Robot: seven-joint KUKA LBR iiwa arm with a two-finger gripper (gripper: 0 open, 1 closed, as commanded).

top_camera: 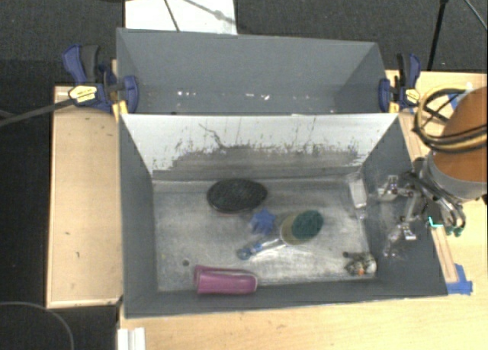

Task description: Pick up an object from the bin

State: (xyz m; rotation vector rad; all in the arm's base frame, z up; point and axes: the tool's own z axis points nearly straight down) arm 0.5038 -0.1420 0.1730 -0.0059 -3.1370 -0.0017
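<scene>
- The grey metal bin (138, 219) stood with sloping walls and a flat, scuffed floor; its back wall was streaked with dark scratches.
- Dark floor (46, 5) lay around the set-up beyond the bin's far side.
- On the bin's floor, a black round ribbed disc (237, 194) lay toward the back, left of the middle.
- Just in front of it and to the right lay a small blue piece (263, 221), touching or nearly touching a brush with a round green head (306, 225), whose bluish handle ran off toward the front left.
- A pink-purple cylinder (225, 280) lay on its side against the front wall, close to the end of the brush's handle.
- A small dark, mixed-coloured object (360, 266) sat in the right front corner; its kind could not be made out.
- The arm came in from the right, with an orange cover (467, 146) and looped black cables (442, 116) on its wrist.
- The gripper (389, 220) hung over the bin's right sloping wall, above and just beside the small dark object and to the right of the green-headed brush.
- Nothing from the bin could be seen in its grasp, and whether it was spread or closed could not be told.
</scene>
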